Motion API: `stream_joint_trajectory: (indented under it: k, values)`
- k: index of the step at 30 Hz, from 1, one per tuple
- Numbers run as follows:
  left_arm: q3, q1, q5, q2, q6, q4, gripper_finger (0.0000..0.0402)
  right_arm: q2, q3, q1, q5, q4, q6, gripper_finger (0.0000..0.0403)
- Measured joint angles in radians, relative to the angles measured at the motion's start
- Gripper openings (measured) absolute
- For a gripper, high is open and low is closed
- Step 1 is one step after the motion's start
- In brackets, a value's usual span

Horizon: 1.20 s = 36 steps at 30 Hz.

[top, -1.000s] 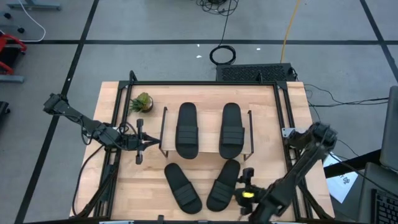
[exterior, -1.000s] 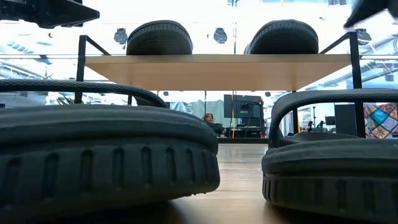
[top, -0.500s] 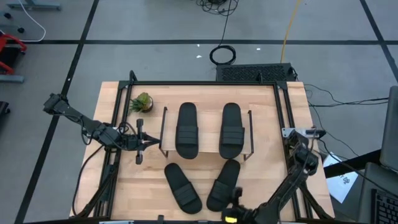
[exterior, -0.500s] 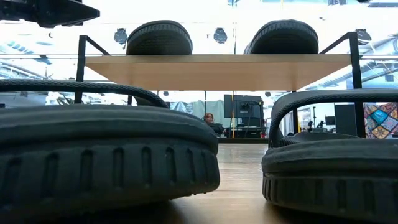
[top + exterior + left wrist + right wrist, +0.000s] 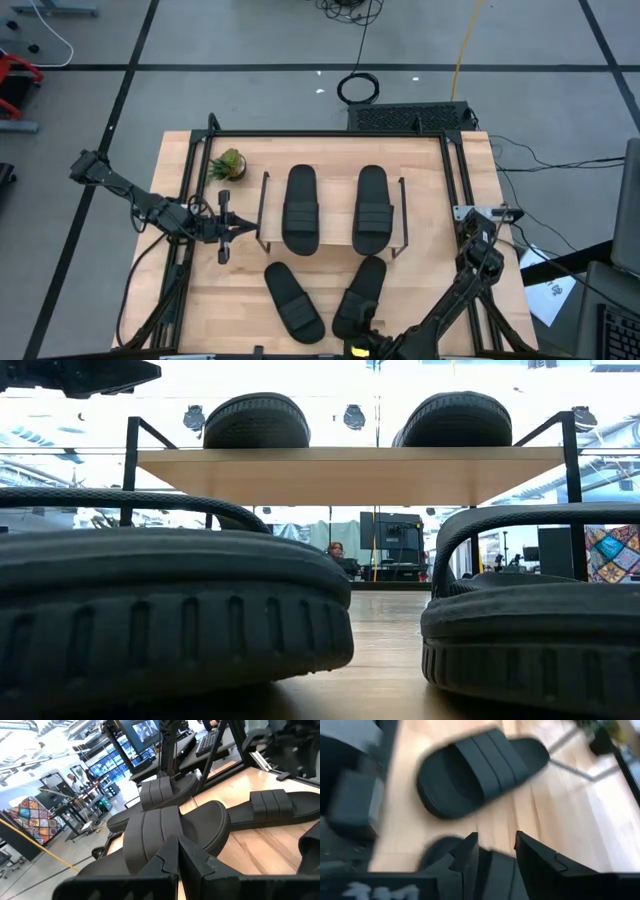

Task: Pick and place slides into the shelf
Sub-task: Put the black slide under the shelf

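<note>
Two black slides (image 5: 300,208) (image 5: 370,208) lie side by side on the top board of the shelf (image 5: 335,218), and they show there in the low view (image 5: 255,420) (image 5: 455,418). Two more slides lie flat on the table before the shelf, the left one (image 5: 293,300) and the right one (image 5: 360,290). My right gripper (image 5: 362,345) is open at the table's near edge, over the right slide's near end (image 5: 492,867), touching nothing. My left gripper (image 5: 240,231) waits shut, just left of the shelf, pointing at it (image 5: 177,850).
A small potted plant (image 5: 228,165) stands at the table's far left, behind the left arm. The shelf's black wire side frames (image 5: 262,215) (image 5: 404,215) stand upright. Bare tabletop (image 5: 440,200) lies right of the shelf. In the low view the table slides (image 5: 170,610) fill the foreground.
My right gripper has swung from the table's near right part toward the near edge and leftward, ending over the near end of the right table slide. The slides and the shelf have stayed in place.
</note>
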Motion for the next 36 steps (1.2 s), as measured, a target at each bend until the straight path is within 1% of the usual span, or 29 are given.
stream_joint_trajectory:
  k: [2,4,5,8,11,12,15,18,21,24,27,30,32,33,35,36]
  values:
    - [0.000,0.000,0.000,0.000,0.007,0.008,0.0008,-0.011,0.000,-0.002,-0.045,0.080,-0.056,0.0111]
    - [0.000,0.000,0.000,0.000,0.019,0.011,0.0008,-0.012,0.002,-0.011,-0.106,0.154,-0.166,0.0108]
    - [0.000,0.000,0.000,0.000,0.019,0.011,0.0008,-0.012,0.002,-0.018,-0.137,0.169,-0.196,0.0107]
    - [0.000,0.000,0.000,0.000,0.020,0.011,0.0008,-0.010,-0.002,-0.043,-0.166,0.186,-0.140,0.0105]
    - [0.000,0.000,0.000,0.000,0.020,0.009,0.0008,-0.011,-0.002,-0.062,-0.155,0.122,0.025,0.0108]
    - [0.000,0.000,0.000,0.000,0.020,0.010,0.0008,-0.011,-0.001,-0.063,-0.156,0.088,0.046,0.0113]
    - [0.000,0.000,0.000,0.000,0.009,0.008,0.0008,-0.011,0.004,-0.058,-0.225,0.031,0.134,0.0137]
    - [0.000,0.000,0.001,0.000,0.001,0.008,0.0008,-0.011,0.005,-0.046,-0.258,-0.023,0.242,0.0169]
    - [0.000,0.000,0.001,0.000,0.000,0.008,0.0008,-0.011,0.005,-0.037,-0.280,-0.060,0.277,0.0197]
    - [0.000,0.000,0.001,0.000,0.004,0.009,0.0008,-0.011,0.005,-0.031,-0.282,-0.105,0.299,0.0216]
    - [0.000,0.000,0.001,0.000,0.000,0.009,0.0008,-0.011,0.005,-0.030,-0.286,-0.138,0.301,0.0222]
    - [0.000,0.000,0.002,0.000,-0.020,0.009,0.0008,-0.013,0.005,-0.033,-0.278,-0.135,0.288,0.0218]
    - [0.000,0.000,0.034,0.000,-0.051,0.003,0.0008,-0.026,0.004,-0.033,-0.263,-0.137,0.286,0.0208]
    - [0.000,0.000,0.075,0.000,-0.062,-0.002,0.0008,-0.038,0.004,-0.033,-0.255,-0.137,0.281,0.0201]
    - [0.000,-0.001,0.205,0.000,-0.057,-0.015,0.0008,-0.065,0.004,-0.022,-0.215,-0.135,0.232,0.0182]
    - [0.000,-0.001,0.263,0.001,-0.053,-0.015,0.0008,-0.080,0.004,-0.012,-0.171,-0.135,0.189,0.0168]
